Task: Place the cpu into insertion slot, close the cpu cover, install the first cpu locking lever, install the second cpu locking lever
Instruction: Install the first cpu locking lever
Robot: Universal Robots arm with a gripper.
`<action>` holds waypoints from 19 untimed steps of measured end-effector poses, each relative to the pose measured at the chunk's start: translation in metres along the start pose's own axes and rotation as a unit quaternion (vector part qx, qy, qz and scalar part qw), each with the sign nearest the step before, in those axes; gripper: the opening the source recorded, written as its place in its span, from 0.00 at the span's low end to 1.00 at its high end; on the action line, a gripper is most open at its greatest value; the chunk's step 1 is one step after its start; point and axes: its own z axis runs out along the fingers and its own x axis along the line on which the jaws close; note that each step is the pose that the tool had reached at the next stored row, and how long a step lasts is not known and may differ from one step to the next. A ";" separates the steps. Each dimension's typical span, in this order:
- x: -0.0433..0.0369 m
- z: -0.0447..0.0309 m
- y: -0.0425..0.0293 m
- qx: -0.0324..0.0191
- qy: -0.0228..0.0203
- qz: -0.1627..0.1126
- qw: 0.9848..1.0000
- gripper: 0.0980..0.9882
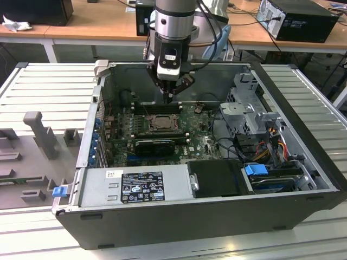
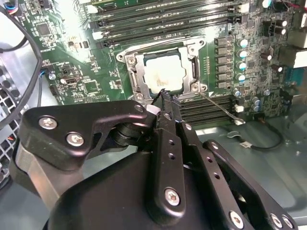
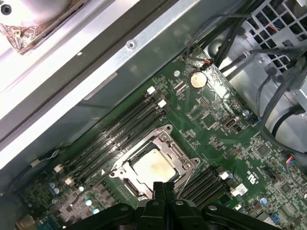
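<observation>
Gripper (image 3: 163, 188) fingers are pressed together, nothing seen between them, close by the insertion slot (image 3: 125, 178). Seated there, framed by the flat-lying cpu cover (image 3: 168, 132), the cpu (image 3: 152, 166) is judged light, stiff and fragile, to be gripped by opposite edges only. Memory slots (image 3: 115, 136) flank it and the chassis wall (image 3: 120, 62) stands beyond, so open room is chiefly overhead.

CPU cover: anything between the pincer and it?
Nothing visible. The shut pincer hovers clear above the cpu cover; the cpu sits in its cut-out. A wire lever juts out beside it, off that line.
</observation>
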 end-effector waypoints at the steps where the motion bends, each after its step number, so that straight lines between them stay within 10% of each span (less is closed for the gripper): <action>1: 0.0000 0.0000 0.0000 0.000 0.000 -0.006 1.000 0.01; 14: 0.0000 0.0000 0.0000 0.001 -0.001 -0.082 0.997 0.01; 19: 0.0000 0.0000 0.0000 0.001 -0.002 -0.124 0.992 0.01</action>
